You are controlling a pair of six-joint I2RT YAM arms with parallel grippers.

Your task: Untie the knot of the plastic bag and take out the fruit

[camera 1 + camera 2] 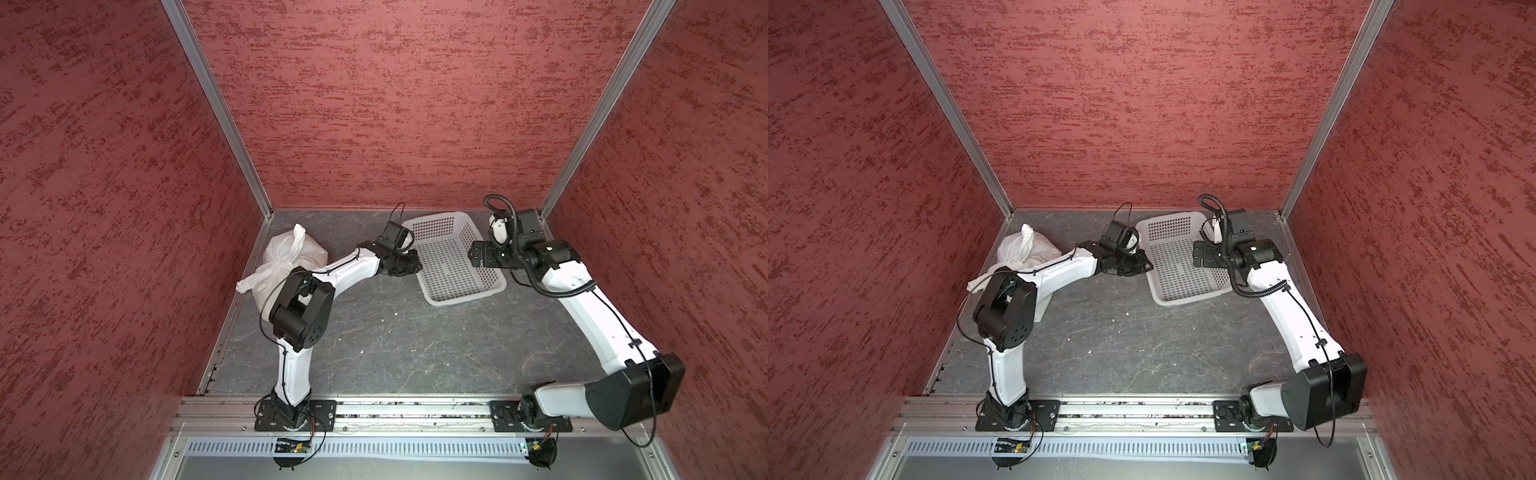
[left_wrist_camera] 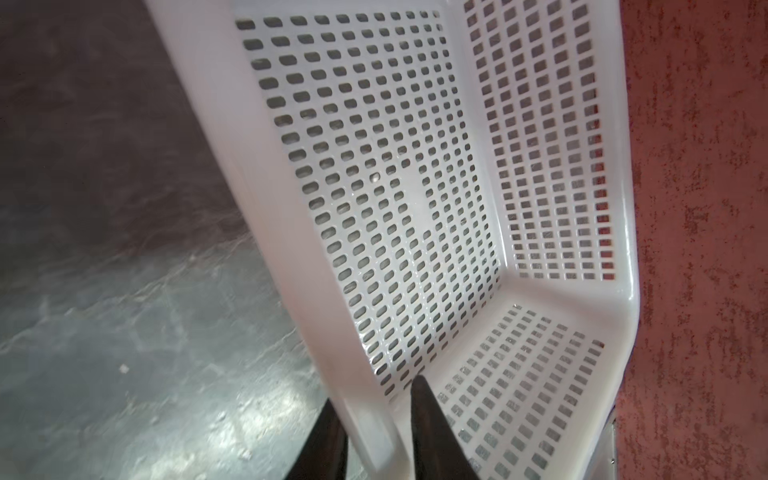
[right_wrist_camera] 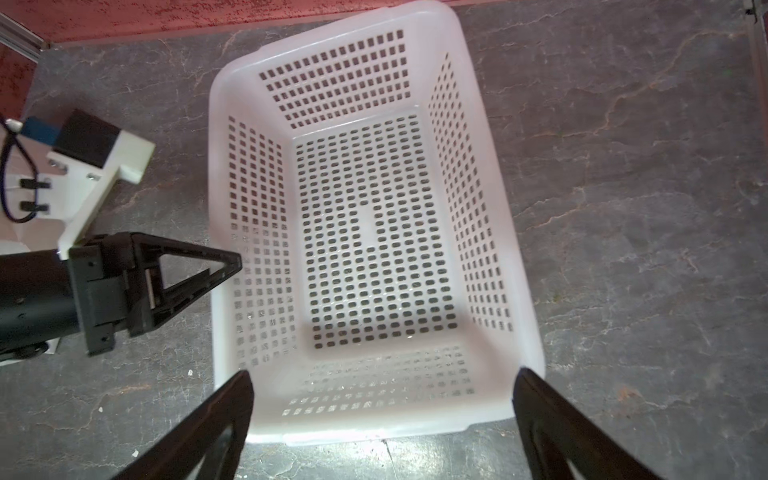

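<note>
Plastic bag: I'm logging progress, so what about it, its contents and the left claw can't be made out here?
Fruit: none visible; in both top views the plastic bag, tied at the knot, hides its contents.
Bag's near side: covered by the left arm's elbow in both top views; absent from both wrist views.
Left claw: straddles the basket rim, but blur and the left wrist view's edge hide whether it pinches.

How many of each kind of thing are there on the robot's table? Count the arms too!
plastic bag: 1
basket: 1
robot arms: 2, left and right
total: 4
</note>
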